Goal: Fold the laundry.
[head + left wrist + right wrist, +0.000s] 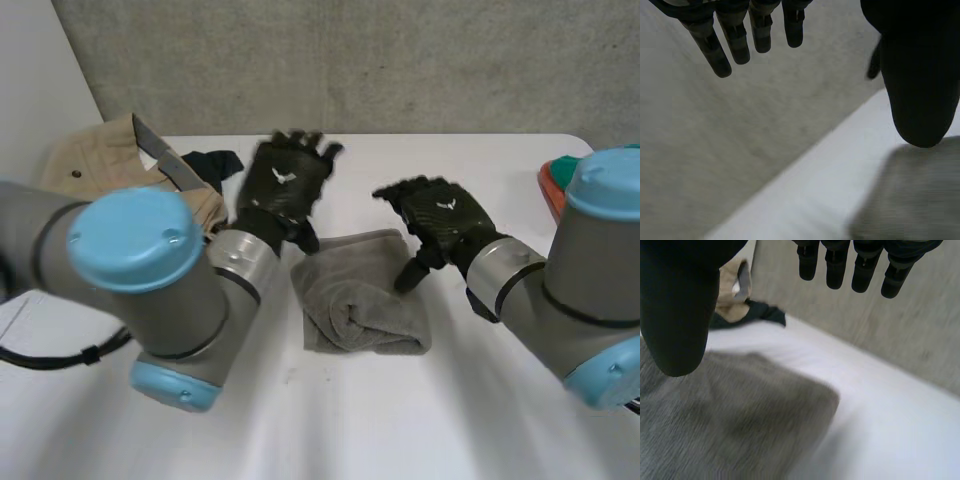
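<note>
One rumpled grey towel (362, 295) (fuzzy, squarish).

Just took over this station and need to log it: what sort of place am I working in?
Probably a lab or test bench rather than a home: a plain white table against a raw concrete wall, with a grey towel lying mid-table and a beige garment at its far left corner.

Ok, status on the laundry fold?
Left hand open, right hand open, both empty. Grey towel roughly folded mid-table, a hand at each far corner. Beige garment and dark cloth far left, clear of it.
</note>
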`<state>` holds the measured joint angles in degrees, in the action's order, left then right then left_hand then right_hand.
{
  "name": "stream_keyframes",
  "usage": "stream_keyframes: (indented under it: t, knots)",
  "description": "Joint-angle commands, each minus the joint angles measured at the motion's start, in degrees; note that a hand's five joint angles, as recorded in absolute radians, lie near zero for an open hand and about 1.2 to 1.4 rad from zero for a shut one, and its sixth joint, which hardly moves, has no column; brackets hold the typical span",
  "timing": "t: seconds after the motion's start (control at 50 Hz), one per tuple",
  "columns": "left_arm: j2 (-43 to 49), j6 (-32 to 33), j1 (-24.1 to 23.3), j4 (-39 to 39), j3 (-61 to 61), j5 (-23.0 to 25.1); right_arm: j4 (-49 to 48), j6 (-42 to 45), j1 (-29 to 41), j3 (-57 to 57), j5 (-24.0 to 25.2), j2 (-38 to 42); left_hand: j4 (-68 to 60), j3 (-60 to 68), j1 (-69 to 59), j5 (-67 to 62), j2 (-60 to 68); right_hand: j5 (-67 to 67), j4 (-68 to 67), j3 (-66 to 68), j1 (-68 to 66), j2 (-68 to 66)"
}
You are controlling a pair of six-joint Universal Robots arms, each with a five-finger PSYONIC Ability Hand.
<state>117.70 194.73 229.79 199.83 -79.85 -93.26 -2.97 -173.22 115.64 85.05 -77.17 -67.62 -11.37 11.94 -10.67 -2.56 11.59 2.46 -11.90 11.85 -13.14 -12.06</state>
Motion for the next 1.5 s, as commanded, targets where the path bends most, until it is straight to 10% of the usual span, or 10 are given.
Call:
stream_keyframes:
  t: [0.02,0.26,0.46,0.7,0.96,1.18,1.5]
  knots:
    - [8.4,-8.1,-2.8,-13.5,8.9,0.7,9.9,0.6,-2.4,-6.4,1.4,8.9,-1.0,0.5,-1.7,0.2,0.8,-2.5,1.9,-1.9,3.1,2.1]
    - [14.8,-3.6,-2.8,-21.6,12.3,-1.0,10.7,3.1,-2.5,-9.4,1.2,15.9,-3.1,2.5,-3.8,-1.9,2.8,-2.5,1.9,-1.9,3.1,2.1]
    - [16.6,15.2,-2.1,-21.9,12.0,-6.9,10.8,11.8,-2.1,-10.7,-2.1,16.5,-2.4,1.8,-3.1,-1.2,2.2,-2.5,1.9,-1.9,3.1,2.1]
    - [8.4,12.3,-3.8,-17.0,12.4,-6.4,6.5,11.3,-2.8,-4.6,-2.3,6.4,-1.7,1.1,-2.4,-0.5,1.5,-2.5,1.9,-1.9,3.1,2.1]
    - [8.5,-10.8,-3.6,-15.7,12.9,1.2,5.5,5.8,-2.8,-4.3,-1.1,6.0,-2.2,1.6,-2.9,-1.0,2.0,-2.5,1.9,-1.9,3.1,2.1]
    - [16.6,-6.8,-3.5,-19.7,14.6,-8.6,5.6,3.3,-2.4,-8.9,2.1,15.7,-2.6,2.0,-3.3,-1.4,2.3,-2.5,1.9,-1.9,3.1,2.1]
    - [17.4,2.3,-3.4,-20.4,15.1,-8.3,5.9,9.5,-2.3,-9.7,0.3,15.6,-1.7,1.1,-2.4,-0.5,1.5,-2.5,1.9,-1.9,3.1,2.1]
